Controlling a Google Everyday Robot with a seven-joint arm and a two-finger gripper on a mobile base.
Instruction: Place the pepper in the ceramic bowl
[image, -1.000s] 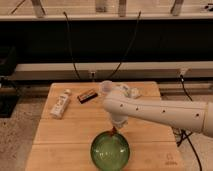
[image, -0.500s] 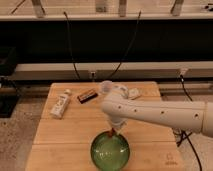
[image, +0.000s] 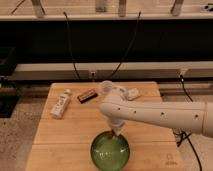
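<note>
Over the far rim of the glossy round green ceramic bowl (image: 110, 152) on the pale wooden counter (image: 60, 132), the end effector (image: 113, 133) is clenched on the small reddish pepper (image: 111, 134).

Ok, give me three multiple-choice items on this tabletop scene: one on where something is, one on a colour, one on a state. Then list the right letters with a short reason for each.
1. Where is the gripper?
A. Just above the far rim of the ceramic bowl
B. Over the dark brown bar
C. Off the wooden table

2. What colour is the ceramic bowl?
A. White
B. Green
C. Blue

3. What state is the pepper in?
A. Lying inside the bowl
B. Lying loose by the white packet
C. Held in the shut gripper

Answers:
1 A: the arm ends right at the bowl's far edge, at the near side of the table.
2 B: the glossy dish is plainly green.
3 C: the small reddish piece sits at the gripper's tip above the rim, not yet set down.
</note>
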